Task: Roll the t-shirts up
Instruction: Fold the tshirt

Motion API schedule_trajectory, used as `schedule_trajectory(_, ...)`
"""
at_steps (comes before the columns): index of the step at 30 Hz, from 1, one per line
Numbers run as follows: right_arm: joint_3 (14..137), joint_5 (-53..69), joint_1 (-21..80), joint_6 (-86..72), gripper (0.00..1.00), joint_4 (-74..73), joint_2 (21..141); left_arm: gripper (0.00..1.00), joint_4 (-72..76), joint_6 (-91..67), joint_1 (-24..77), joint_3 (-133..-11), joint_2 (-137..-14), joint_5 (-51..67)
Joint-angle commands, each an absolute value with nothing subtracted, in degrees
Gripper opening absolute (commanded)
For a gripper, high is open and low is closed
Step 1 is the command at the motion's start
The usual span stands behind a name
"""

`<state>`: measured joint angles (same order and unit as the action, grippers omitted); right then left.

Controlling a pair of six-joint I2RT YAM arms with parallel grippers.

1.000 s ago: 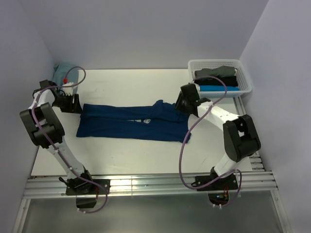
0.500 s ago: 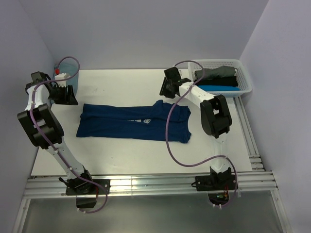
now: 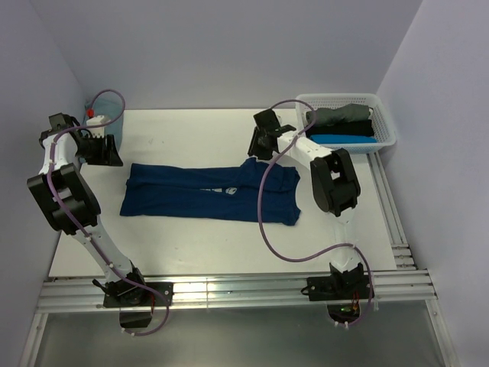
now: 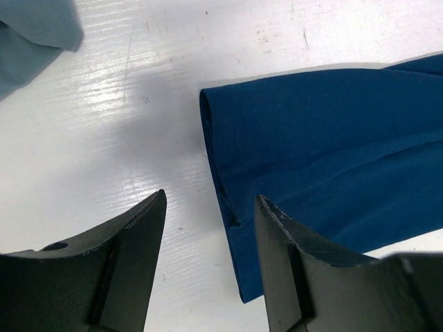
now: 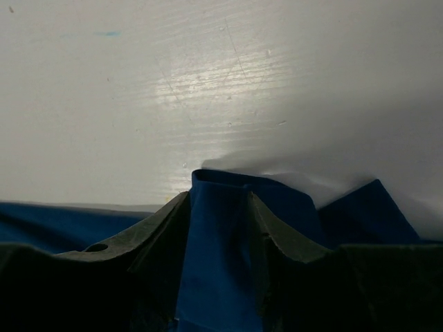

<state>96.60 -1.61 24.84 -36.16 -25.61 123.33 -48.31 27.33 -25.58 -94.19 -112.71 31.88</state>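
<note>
A dark navy short-sleeved cloth t-shirt, folded into a long strip, lies flat across the middle of the white table. At its right far corner my right gripper is part open around a raised peak of the navy cloth, which fills the gap between the fingers and casts a shadow on the tabletop. My left gripper hangs released just off the shirt's left end, fingers spread, the folded edge showing between them. A pale teal cloth sits in the far left corner. Grey, black and bright blue folded shirts fill the white plastic lattice basket at far right.
</note>
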Motion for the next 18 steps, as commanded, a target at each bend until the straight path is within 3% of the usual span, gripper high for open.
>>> schedule_trajectory(1,99.49,-1.05,25.49,-36.47,0.46,-25.13,125.59,0.59,-48.96,27.51,-25.66,-95.89,-111.09,33.49)
schedule_trajectory(8,100.19,-1.05,25.75,-36.47,0.41,-25.40,125.95,0.58,-49.39,27.60,-25.66,-96.33,-111.27,33.66)
schedule_trajectory(11,99.93,-1.05,25.75,-36.47,0.32,-25.23,125.25,0.58,-49.22,27.51,-25.66,-96.33,-111.27,33.66)
schedule_trajectory(12,99.67,-1.23,25.75,-36.56,0.19,-25.05,124.81,0.58,-49.22,27.60,-25.66,-96.24,-111.27,33.66)
schedule_trajectory(14,98.44,-1.58,25.84,-36.74,0.10,-24.26,123.23,0.58,-49.13,27.60,-25.75,-95.98,-111.09,33.66)
schedule_trajectory(18,96.07,-2.72,26.72,-36.56,0.03,-23.73,120.24,0.57,-49.22,27.95,-25.66,-95.63,-111.01,33.66)
